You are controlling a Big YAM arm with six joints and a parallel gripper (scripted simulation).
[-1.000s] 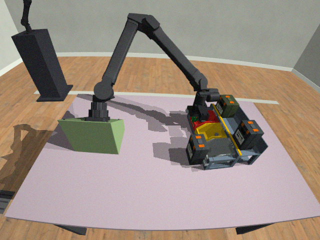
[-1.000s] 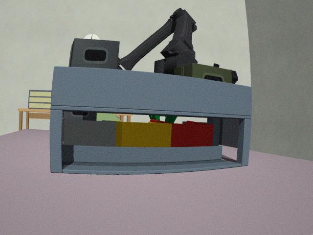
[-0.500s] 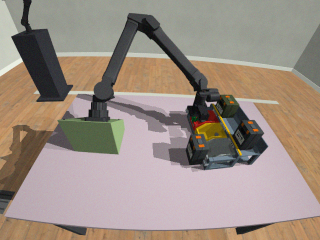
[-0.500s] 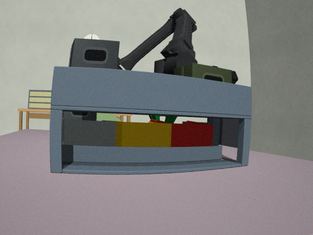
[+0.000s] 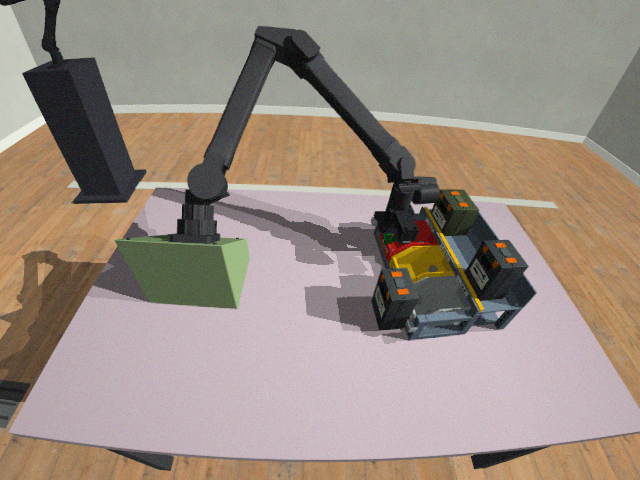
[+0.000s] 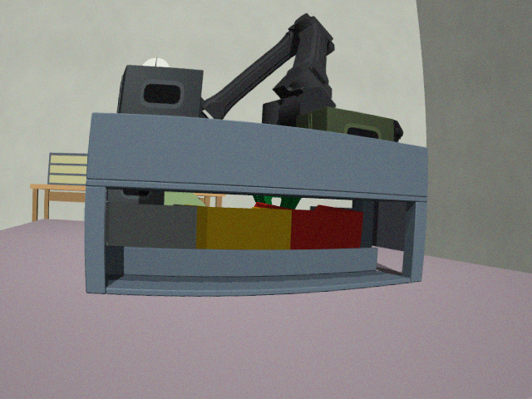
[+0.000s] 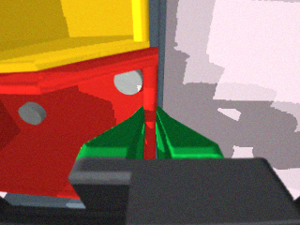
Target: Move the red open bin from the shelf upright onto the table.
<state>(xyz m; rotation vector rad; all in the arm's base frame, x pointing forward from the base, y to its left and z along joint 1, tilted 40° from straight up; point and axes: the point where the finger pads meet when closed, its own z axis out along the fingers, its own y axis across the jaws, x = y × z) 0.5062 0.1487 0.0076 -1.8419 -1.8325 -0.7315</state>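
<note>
The red bin point(image 5: 427, 232) point(image 6: 326, 229) point(image 7: 70, 159) sits upright on the lower level of the blue-grey shelf point(image 5: 449, 316) point(image 6: 258, 155), beside the yellow bin and at the same height. Two round grey parts, one point(image 7: 127, 82) near the wall and one point(image 7: 32, 113) further in, lie in it in the wrist view. My gripper point(image 5: 388, 239) point(image 6: 275, 200) point(image 7: 150, 112) points down with its green fingers shut on the thin wall of the red bin on its open-table side, one finger inside and one outside. The arm hides part of the bin in the top view.
The yellow bin point(image 5: 421, 258) point(image 6: 244, 227) point(image 7: 100, 19) touches the red one; a grey bin point(image 6: 150, 225) is beyond it. A dark case point(image 5: 395, 299) stands before the shelf. Another dark case point(image 5: 498, 271) and a green case point(image 5: 457, 211) stand on top. A green block point(image 5: 191, 273) is by the arm's base.
</note>
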